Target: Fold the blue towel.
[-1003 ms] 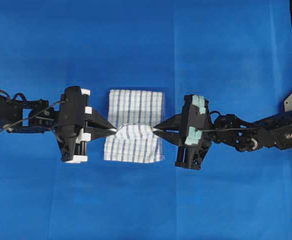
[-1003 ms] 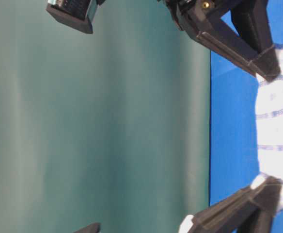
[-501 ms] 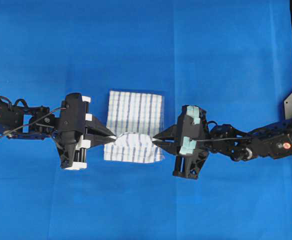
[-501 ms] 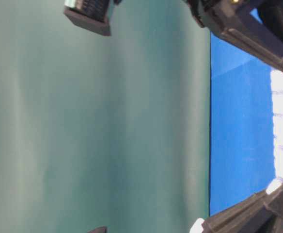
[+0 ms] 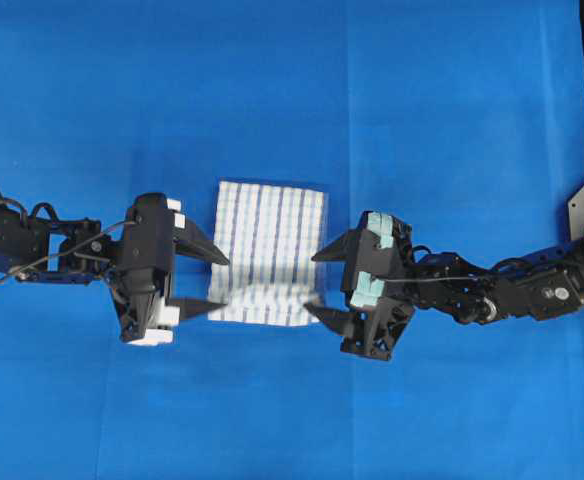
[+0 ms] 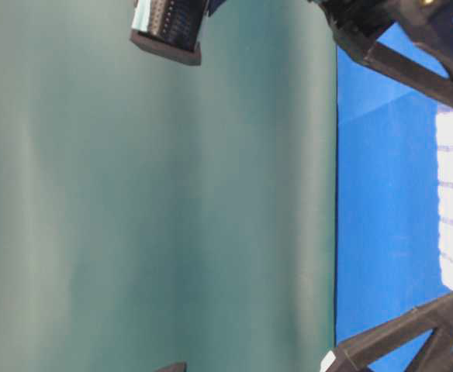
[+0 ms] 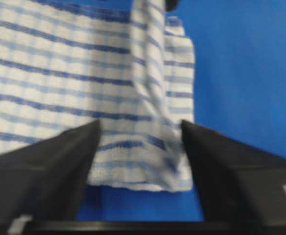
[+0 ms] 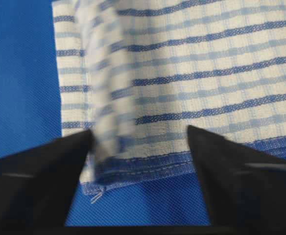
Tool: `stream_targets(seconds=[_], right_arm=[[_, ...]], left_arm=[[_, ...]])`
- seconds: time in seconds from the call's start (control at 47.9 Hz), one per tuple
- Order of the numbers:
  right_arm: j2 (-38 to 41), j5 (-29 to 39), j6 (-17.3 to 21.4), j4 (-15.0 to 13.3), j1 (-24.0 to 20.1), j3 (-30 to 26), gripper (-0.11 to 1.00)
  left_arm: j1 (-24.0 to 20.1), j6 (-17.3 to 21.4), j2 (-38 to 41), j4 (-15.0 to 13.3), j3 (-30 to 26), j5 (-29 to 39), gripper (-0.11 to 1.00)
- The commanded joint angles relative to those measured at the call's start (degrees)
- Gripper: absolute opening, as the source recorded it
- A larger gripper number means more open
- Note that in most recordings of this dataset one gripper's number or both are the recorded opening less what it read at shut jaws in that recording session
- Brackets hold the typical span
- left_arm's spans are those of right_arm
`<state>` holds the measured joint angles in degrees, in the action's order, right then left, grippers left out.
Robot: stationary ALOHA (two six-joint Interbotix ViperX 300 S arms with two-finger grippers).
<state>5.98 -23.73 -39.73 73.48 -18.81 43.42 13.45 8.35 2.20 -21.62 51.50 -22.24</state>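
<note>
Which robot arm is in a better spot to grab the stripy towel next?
Neither clearly wins. The left gripper and right gripper both stand with jaws open, one at each side edge of the blue towel, holding nothing. The left seems a touch squarer to its edge, so perhaps the left.

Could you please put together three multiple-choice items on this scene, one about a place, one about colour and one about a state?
1. Where does the blue towel lie?
A. between the two pincers
B. left of both pincers
C. draped over the right arm

2. What colour are the towel's stripes?
A. red
B. blue
C. green

3. How do the left pincer and the right pincer stand?
A. both shut on the towel
B. only the left open
C. both open

Answers: 1 A, the overhead view shows it flanked by them; 2 B, blue lines on white cloth in both wrist views; 3 C, each pair of jaws is spread apart, gripping nothing.
</note>
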Motion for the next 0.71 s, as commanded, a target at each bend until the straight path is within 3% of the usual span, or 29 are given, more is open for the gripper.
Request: stream_targets(seconds=[0.0, 0.063, 0.125, 0.209, 0.69], right_arm=[[-1.67, -0.7, -0.53, 0.0, -0.26, 0.0, 0.82], [-2.9, -1.23, -0.79, -0.09, -0.26, 0.62, 0.93], [-4.48, -1.58, -0.97, -0.18, -0.26, 1.41, 0.9], [-7.47, -1.93, -1.41, -0.44, -0.26, 2.64, 0.85], [-27.51, -2.99, -10.2, -1.05, -0.26, 11.6, 0.87]], left_arm=[[0.7, 0.18, -2.02, -0.09, -0.7, 0.35, 0.73], [0.7, 0.44, -3.69, -0.09, -0.44, 1.32, 0.87], [0.7, 1.93, -6.15, -0.09, -0.18, 3.08, 0.92], [0.44, 3.08, -9.23, -0.09, 0.44, 5.01, 0.91], [-2.11, 4.31, -26.89, -0.09, 7.91, 6.5, 0.9]])
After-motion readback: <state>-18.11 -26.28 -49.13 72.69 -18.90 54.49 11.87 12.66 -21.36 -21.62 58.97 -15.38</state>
